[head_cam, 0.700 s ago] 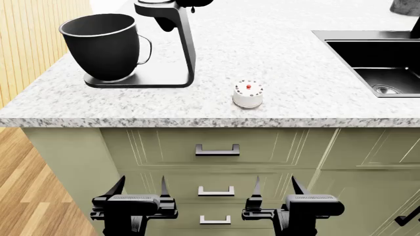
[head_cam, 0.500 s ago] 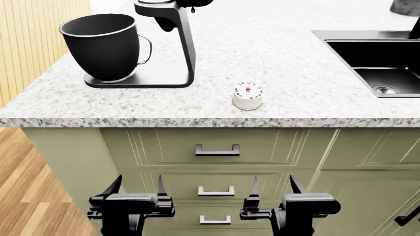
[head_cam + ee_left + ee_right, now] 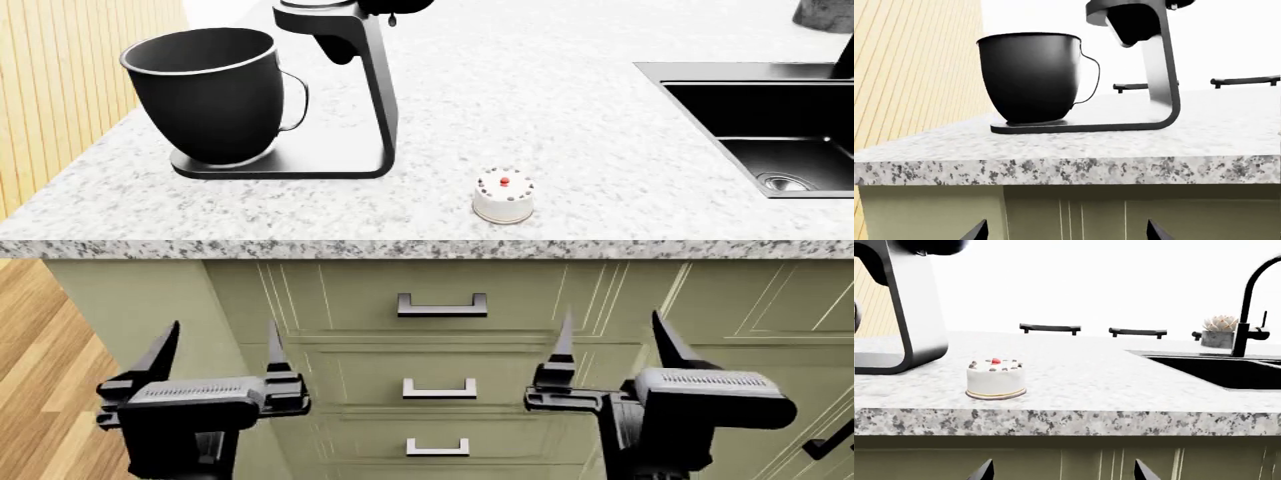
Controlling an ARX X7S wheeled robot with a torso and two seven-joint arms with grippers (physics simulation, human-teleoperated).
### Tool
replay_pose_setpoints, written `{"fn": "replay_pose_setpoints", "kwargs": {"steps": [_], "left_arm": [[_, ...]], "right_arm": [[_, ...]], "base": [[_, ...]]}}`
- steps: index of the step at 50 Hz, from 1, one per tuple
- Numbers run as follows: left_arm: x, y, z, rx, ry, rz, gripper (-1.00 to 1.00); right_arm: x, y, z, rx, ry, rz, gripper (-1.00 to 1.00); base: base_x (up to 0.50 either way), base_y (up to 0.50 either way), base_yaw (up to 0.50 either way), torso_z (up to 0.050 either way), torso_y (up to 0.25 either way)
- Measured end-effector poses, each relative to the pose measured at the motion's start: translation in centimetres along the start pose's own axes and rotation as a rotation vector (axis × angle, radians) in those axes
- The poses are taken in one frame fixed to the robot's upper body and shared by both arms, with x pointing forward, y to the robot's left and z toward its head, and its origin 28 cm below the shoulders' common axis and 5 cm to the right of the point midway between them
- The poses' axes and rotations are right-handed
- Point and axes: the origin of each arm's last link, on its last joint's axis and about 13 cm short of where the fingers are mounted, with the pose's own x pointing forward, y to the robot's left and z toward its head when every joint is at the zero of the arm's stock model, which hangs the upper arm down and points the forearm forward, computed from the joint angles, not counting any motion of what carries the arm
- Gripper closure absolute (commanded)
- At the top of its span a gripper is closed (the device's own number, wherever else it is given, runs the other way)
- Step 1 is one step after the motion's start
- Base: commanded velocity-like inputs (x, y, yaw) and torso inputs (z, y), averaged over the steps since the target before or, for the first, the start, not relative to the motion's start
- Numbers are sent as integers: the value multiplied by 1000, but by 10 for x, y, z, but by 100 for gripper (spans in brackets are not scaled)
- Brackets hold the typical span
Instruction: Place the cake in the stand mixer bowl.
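The small white cake (image 3: 503, 194) with a red cherry sits on the granite counter near its front edge; it also shows in the right wrist view (image 3: 995, 378). The black stand mixer bowl (image 3: 214, 93) with a side handle stands on the mixer's base at the counter's left; it also shows in the left wrist view (image 3: 1031, 76). My left gripper (image 3: 218, 352) is open and empty, below the counter edge in front of the drawers. My right gripper (image 3: 614, 342) is open and empty, below the counter, a little right of the cake.
The black mixer stand (image 3: 367, 90) rises right of the bowl. A black sink (image 3: 761, 125) with a faucet (image 3: 1254, 300) lies at the right. Drawer handles (image 3: 442, 305) face me on the cabinet front (image 3: 534, 300). A wooden wall (image 3: 54, 90) is at the left.
Both grippers have risen and spread apart, the left one to the left and the right one to the right. The cake and bowl have not moved.
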Motion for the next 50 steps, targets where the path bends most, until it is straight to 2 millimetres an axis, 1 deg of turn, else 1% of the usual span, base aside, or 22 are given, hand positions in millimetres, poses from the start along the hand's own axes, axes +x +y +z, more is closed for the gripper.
{"fn": "replay_pose_setpoints", "kwargs": {"steps": [4,7,11,16,22,28,47,50], "left_arm": [[-6,18,29,4,-101,73,-100],[-11,30,48,10,-165,128,-100],[-17,41,67,22,-227,180,-100],[-23,47,81,35,-274,210,-100],[-27,52,90,52,-305,230,-100],[-29,54,94,64,-321,242,-100],[-30,55,94,94,-326,242,-100],[-30,55,94,99,-325,242,-100]], "right_arm": [[-8,-14,33,-2,-104,-47,-100],[-15,-24,51,-10,-169,-83,-100],[-24,-33,69,-23,-234,-119,-100],[-31,-39,82,-31,-290,-140,-100],[-36,-40,90,-38,-322,-140,-100],[-38,-40,93,-46,-335,-131,-100],[-40,-39,95,-70,-344,-109,-100],[-40,-38,95,-69,-344,-110,-100]], "base": [[0,0,0,0,0],[0,0,0,0,0],[0,58,0,0,0],[31,500,0,0,0],[37,500,0,0,0],[37,500,0,0,0],[50,500,0,0,0],[20,124,0,0,0]]}}
